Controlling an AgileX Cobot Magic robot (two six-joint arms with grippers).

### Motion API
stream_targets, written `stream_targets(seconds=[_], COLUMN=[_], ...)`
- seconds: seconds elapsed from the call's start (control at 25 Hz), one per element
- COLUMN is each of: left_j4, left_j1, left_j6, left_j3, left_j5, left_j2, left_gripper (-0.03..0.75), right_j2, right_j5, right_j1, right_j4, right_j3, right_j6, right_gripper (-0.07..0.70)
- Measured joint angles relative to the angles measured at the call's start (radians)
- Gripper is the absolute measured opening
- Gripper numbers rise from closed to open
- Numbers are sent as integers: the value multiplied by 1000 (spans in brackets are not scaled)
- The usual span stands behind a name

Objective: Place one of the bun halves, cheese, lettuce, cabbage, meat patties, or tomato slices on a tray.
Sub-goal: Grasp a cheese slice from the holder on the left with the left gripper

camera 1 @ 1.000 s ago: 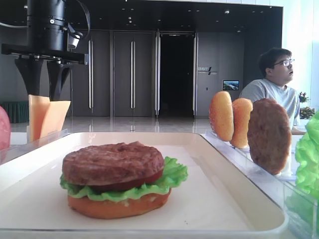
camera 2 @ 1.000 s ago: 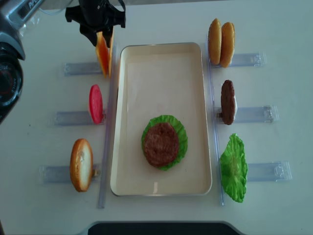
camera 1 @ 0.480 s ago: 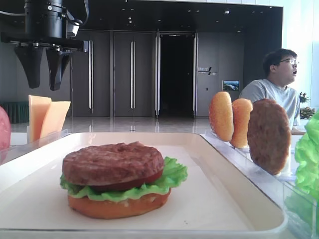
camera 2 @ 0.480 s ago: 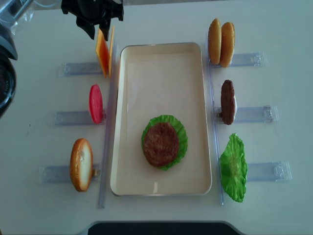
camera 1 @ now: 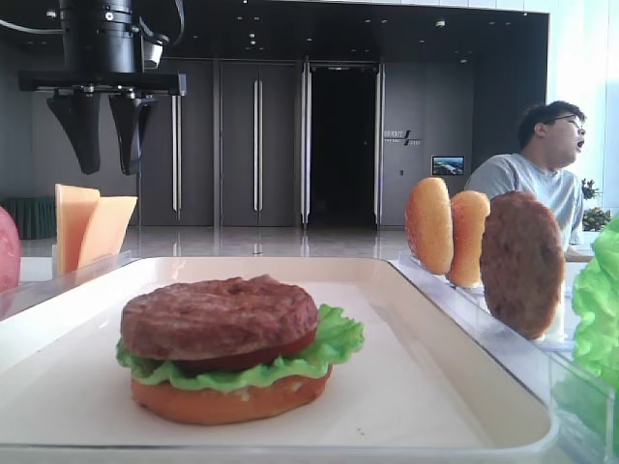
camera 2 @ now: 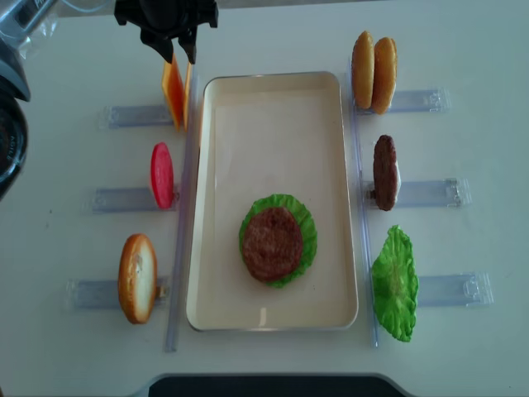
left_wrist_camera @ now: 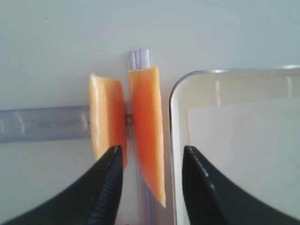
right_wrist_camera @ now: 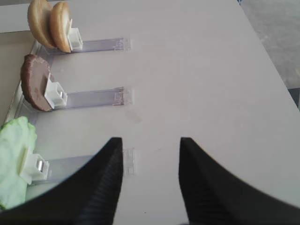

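White tabletop fills the overhead view, with dark panelled doors and a seated man in glasses (camera 1: pixel 542 159) behind it in the low view.

At the centre lies the tray (camera 2: pixel 273 107), cream-white, smooth, rectangular with rounded corners and a low rim, its long axis running away from the robot. On its near half sits a stack: a rough brown meat patty (camera 2: pixel 271 242) on ruffled green lettuce (camera 2: pixel 307 231), with a dark red slice and an orange bun base under it in the low view.

The cheese (left_wrist_camera: pixel 146 140), two thin stiff orange squares, stands on edge in a clear plastic rack (camera 2: pixel 132 115) just left of the tray's far corner, leaning apart in a V, flat faces turned left and right.

The left gripper (camera 2: pixel 178 51) hangs above the cheese, its black tapered jaws spread and holding nothing, one on each side of the right-hand slice in the wrist view.

The right gripper (right_wrist_camera: pixel 150 183) has its jaws spread over bare table, holding nothing.

Right of the tray, racks hold two domed golden bun halves (camera 2: pixel 373 70), a second patty (camera 2: pixel 385 172) and a lettuce leaf (camera 2: pixel 394 284), all upright. Left racks hold a red tomato slice (camera 2: pixel 161 174) and another bun half (camera 2: pixel 136 277).
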Motion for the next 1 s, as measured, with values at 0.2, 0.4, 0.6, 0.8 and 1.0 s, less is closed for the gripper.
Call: stream_targets(seconds=[0.2, 0.4, 0.6, 0.8, 1.0], left_j4=[-1, -1, 3, 3, 15], left_j1=[0, 0, 0, 0, 0], left_j6=[0, 0, 0, 0, 0], left_j3=[0, 0, 0, 0, 0], left_j5=[-9, -18, -32, -33, -34], left_j2=[3, 32, 48, 71, 80], left_gripper=[324, 324, 324, 324, 324], right_j2=[0, 0, 0, 0, 0], right_j5=[0, 0, 0, 0, 0], right_j1=[0, 0, 0, 0, 0], right_j4=[0, 0, 0, 0, 0], right_j3=[0, 0, 0, 0, 0], right_j6=[0, 0, 0, 0, 0], right_gripper=[279, 279, 279, 279, 279])
